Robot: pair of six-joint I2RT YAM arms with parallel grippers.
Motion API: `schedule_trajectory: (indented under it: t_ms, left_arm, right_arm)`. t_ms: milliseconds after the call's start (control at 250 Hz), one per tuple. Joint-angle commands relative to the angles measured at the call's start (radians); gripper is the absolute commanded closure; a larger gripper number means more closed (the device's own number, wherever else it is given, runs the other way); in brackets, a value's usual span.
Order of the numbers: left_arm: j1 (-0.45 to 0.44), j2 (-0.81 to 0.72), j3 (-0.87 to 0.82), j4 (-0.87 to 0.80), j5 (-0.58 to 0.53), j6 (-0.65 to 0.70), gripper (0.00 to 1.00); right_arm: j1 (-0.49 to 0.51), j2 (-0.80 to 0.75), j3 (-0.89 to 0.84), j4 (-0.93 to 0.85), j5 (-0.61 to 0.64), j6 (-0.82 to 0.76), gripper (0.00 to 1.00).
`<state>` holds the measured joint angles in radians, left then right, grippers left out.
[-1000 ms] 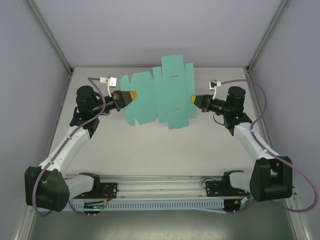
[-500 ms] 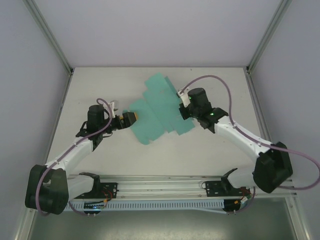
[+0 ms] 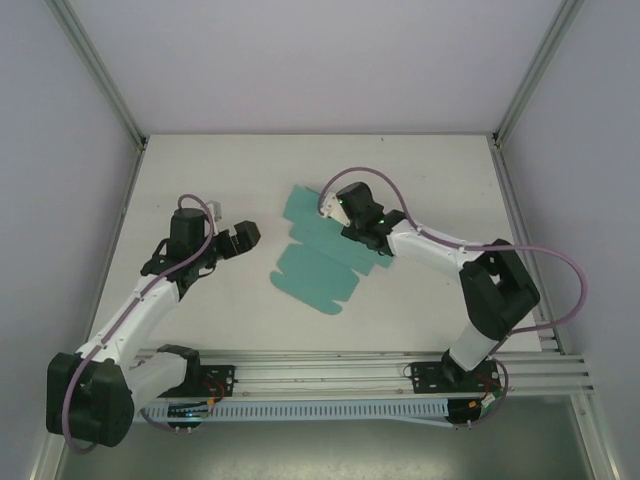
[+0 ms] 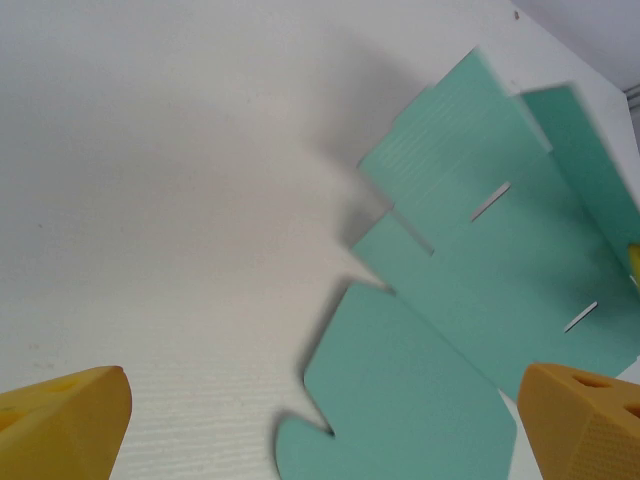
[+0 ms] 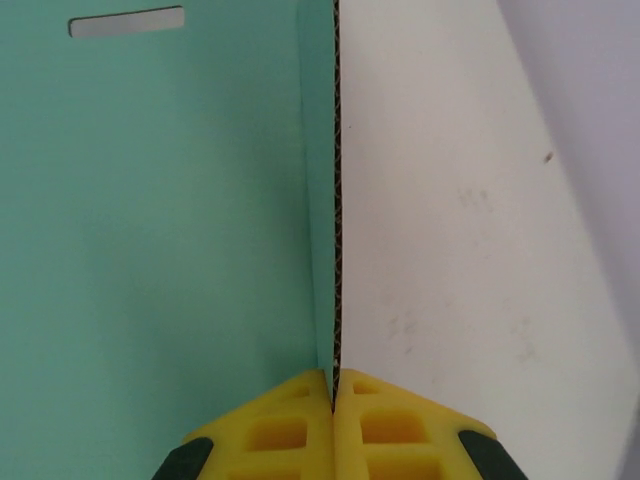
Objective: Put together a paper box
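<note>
Since a second ago the paper box [image 3: 318, 268] has been lowered from the air toward the middle of the bench [image 3: 200, 170] and turned at an angle. My right arm has swung in over it, and my left has let go and backed away.

Right now my left pincer [image 3: 243, 237] is spread wide and holding nothing. From its wrist camera I see the two yellow fingertips [image 4: 62, 425] far apart, with the green card [image 4: 470, 330] lying ahead of them, near but not touching. My right pincer [image 3: 352, 222] is clamped tight on the edge of one flap. Its own camera shows the pincer [image 5: 333, 385] pinching card that stands up edge-on beside a flat panel [image 5: 150, 200] with a slot cut in it.

Progress-wise, I'd call this barely started. The thing is still basically a die-cut sheet lying on the bench, roughly centre and a bit left of my right wrist, with one flap lifted. I can't see any walls locked up or tabs pushed into slots. Folding the sides, tucking the flaps and closing it all look still to do.
</note>
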<state>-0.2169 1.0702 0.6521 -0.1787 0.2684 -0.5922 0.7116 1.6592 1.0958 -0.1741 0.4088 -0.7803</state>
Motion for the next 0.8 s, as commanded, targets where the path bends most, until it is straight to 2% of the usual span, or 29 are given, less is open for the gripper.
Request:
schedule_trajectory:
  t_ms: [0, 140, 232, 588, 723, 795]
  left_arm:
    - [0.004, 0.057, 0.074, 0.022, -0.016, 0.013, 0.01]
    - [0.022, 0.171, 0.173, 0.080, 0.082, 0.010, 0.01]
    - [0.033, 0.261, 0.254, 0.101, 0.179, 0.011, 0.01]
    - [0.036, 0.536, 0.492, 0.213, 0.537, 0.008, 0.01]
    - [0.033, 0.611, 0.508, 0.263, 0.683, -0.011, 0.01]
    - [0.031, 0.624, 0.495, 0.268, 0.700, -0.016, 0.01]
  right_arm:
    - [0.026, 0.033, -0.001, 0.163, 0.082, -0.263, 1.00]
    - [0.053, 0.046, -0.092, 0.462, 0.007, -0.458, 1.00]
    - [0.067, 0.057, -0.125, 0.595, -0.028, -0.518, 1.00]
    - [0.102, 0.059, -0.195, 0.792, -0.040, -0.533, 1.00]
    - [0.105, 0.072, -0.192, 0.806, -0.022, -0.506, 1.00]
    - [0.105, 0.074, -0.191, 0.825, -0.016, -0.478, 1.00]
